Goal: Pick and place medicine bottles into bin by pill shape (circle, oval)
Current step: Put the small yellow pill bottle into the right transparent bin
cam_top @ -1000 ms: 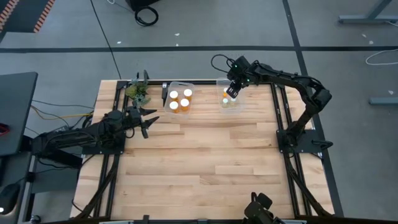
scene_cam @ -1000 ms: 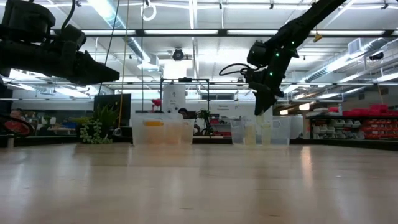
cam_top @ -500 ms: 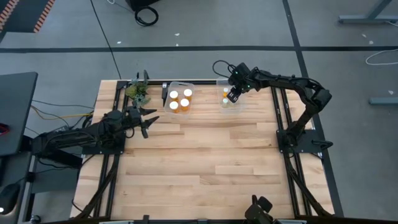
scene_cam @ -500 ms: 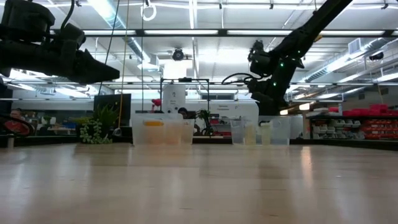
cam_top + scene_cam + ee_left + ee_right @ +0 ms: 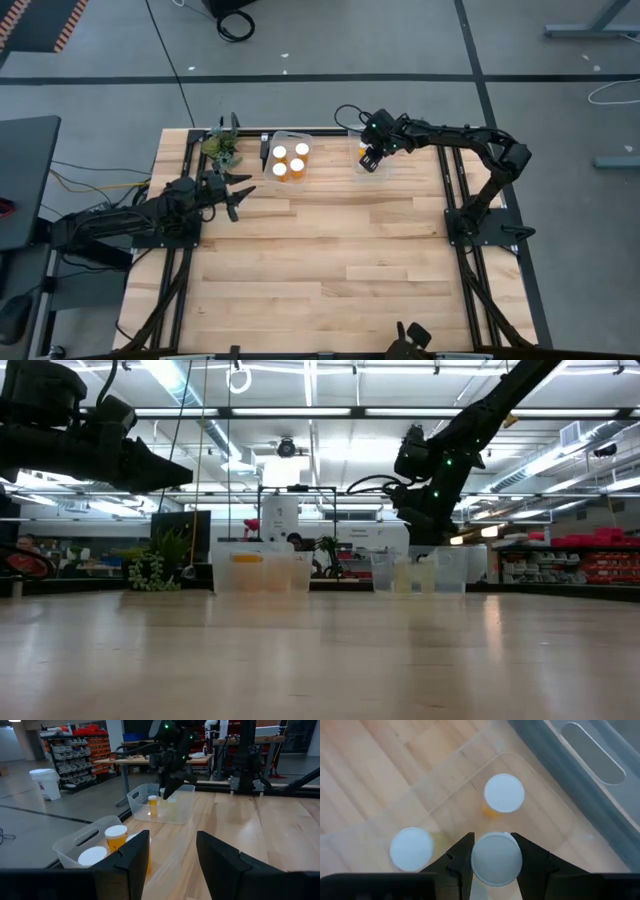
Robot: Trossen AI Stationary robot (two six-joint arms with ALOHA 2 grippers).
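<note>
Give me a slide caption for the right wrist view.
Right gripper poised over a clear bin, white-capped bottle between its fingers, two more inside.

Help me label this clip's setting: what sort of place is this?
Probably a robotics lab or workshop. Storage shelves loaded with parts bins line the back, workbenches stand beyond the wooden table, and fluorescent strip lights run along an open industrial ceiling.

Wooden table [image 5: 320, 250] carries two clear bins [image 5: 290, 172] and a plant [image 5: 222, 149]
</note>
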